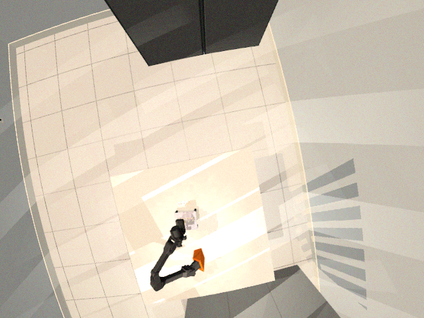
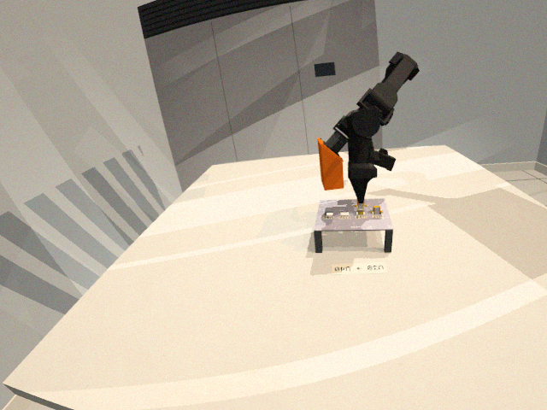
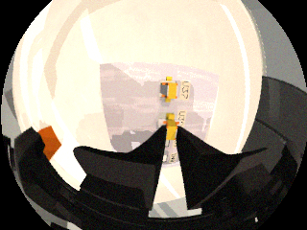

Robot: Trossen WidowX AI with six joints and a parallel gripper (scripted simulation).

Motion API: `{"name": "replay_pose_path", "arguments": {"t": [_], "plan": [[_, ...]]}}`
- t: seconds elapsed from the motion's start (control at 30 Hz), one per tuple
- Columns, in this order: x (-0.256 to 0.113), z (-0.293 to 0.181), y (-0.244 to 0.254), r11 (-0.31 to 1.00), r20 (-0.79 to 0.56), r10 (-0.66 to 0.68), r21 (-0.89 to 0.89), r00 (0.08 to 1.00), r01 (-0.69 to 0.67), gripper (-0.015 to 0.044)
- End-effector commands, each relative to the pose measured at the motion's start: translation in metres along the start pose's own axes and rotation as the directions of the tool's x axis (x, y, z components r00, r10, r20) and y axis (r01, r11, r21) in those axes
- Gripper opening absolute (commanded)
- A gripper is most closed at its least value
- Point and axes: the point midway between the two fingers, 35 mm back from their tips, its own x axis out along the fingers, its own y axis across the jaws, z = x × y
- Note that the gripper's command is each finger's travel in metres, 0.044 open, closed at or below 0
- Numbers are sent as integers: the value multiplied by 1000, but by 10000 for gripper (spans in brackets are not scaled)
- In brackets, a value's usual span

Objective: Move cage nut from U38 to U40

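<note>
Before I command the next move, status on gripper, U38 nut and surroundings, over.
Gripper shut on U38 cage nut, at its rail hole. U37 cage nut close alongside, could get bumped.

So your rail plate [image 1: 191, 213] [image 2: 338, 224] [image 3: 129, 91] looked like smooth, kinda glossy metal, and the arm [image 1: 162, 254] [image 2: 362, 121] looked like matt black plastic.

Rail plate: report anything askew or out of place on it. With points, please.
The cage nut at U38 [image 2: 360, 210] [image 3: 171, 128] is in the wrong hole; the pincer [image 2: 361, 202] [image 3: 171, 128] grips it there. Nothing else looks odd.
</note>
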Motion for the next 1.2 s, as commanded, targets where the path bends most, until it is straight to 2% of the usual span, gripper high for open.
{"name": "replay_pose_path", "arguments": {"t": [0.0,1.17], "plan": [[0,1,0,1000,5,2,-2,1000,-2,30],[-3,1,-1,1000,5,19,-3,1000,-19,30]]}}
